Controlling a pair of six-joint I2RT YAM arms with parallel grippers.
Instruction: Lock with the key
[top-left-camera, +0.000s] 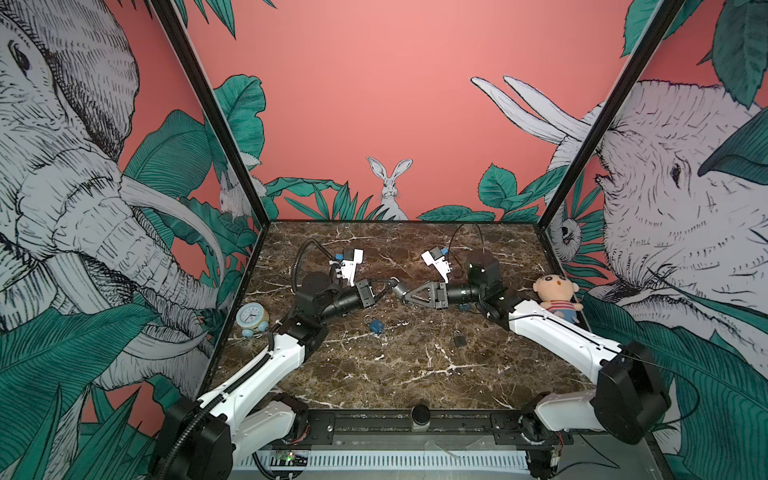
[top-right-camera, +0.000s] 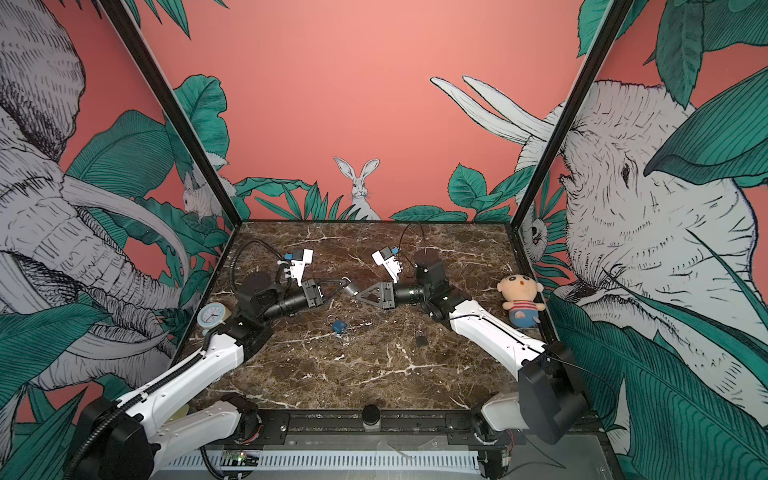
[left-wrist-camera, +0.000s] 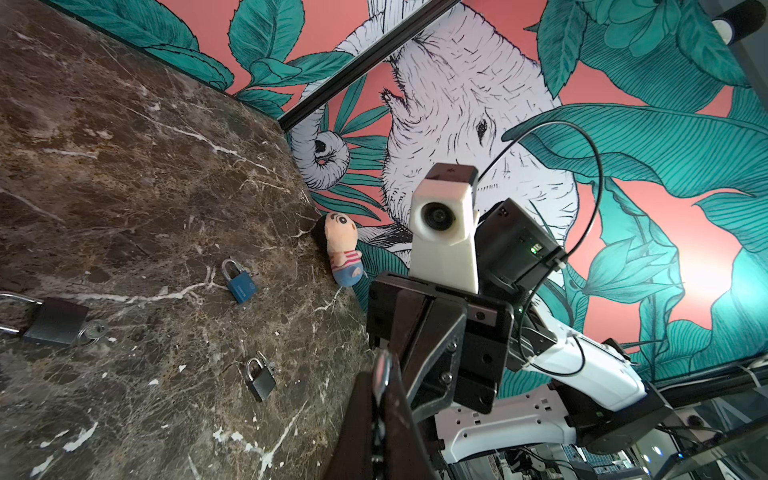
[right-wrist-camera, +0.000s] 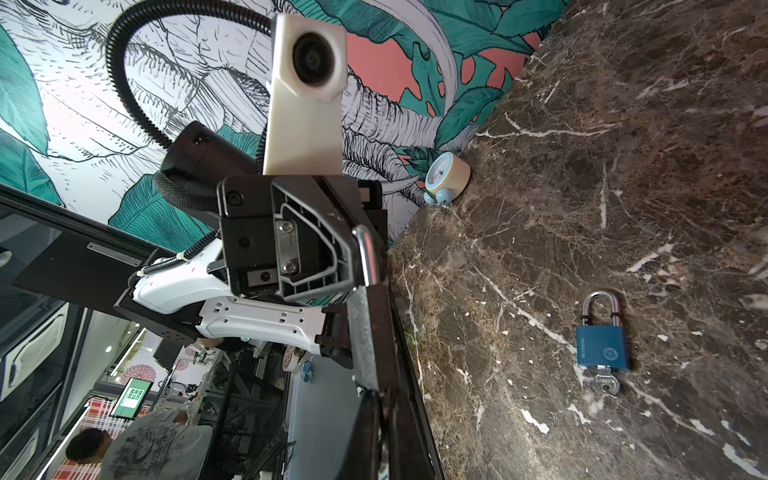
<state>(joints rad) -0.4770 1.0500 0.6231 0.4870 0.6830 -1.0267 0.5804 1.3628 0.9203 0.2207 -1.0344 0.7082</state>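
silver padlock (top-left-camera: 400, 289) gripped by left tool (top-left-camera: 390, 284) at its shackle (right-wrist-camera: 365, 253), right tool at its key end

So the table (top-left-camera: 395, 374) is a dark brown marble slab with white veins. Going by both top views, a little pale blue alarm clock (top-left-camera: 252, 318) stands at the 9 o'clock edge and a plush doll (top-left-camera: 557, 297) sits at the 3 o'clock edge. A blue padlock (top-left-camera: 376, 325) with a key (right-wrist-camera: 606, 381) in it lies near the middle. A small dark padlock (top-left-camera: 458, 340) lies around 4 o'clock of that, well apart.
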